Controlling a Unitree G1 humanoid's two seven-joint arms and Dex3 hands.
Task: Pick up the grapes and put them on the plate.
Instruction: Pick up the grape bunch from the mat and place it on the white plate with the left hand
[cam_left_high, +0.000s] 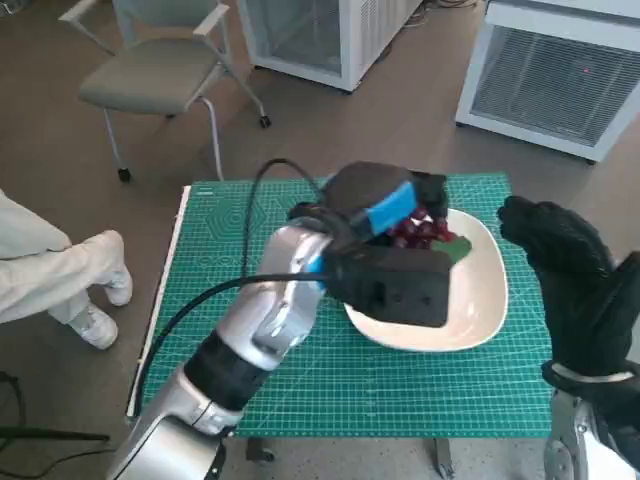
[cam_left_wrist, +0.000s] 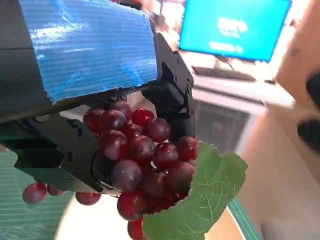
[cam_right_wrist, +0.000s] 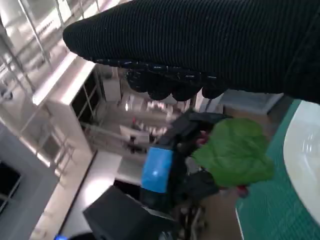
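Most grapes (cam_left_high: 418, 232) hidden by gripping left hand (cam_left_high: 385, 215) over plate (cam_left_high: 480, 310); right hand (cam_left_high: 565, 270) empty, fingers apart.

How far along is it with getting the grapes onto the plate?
The pickup looks done: the left hand grips the grapes, their green leaf hanging free. In hand now is the carry: in the head view the bunch is over the white plate, though whether it touches the plate cannot be told. Left to do: set the grapes down and let go. The right hand holds nothing, beside the plate.
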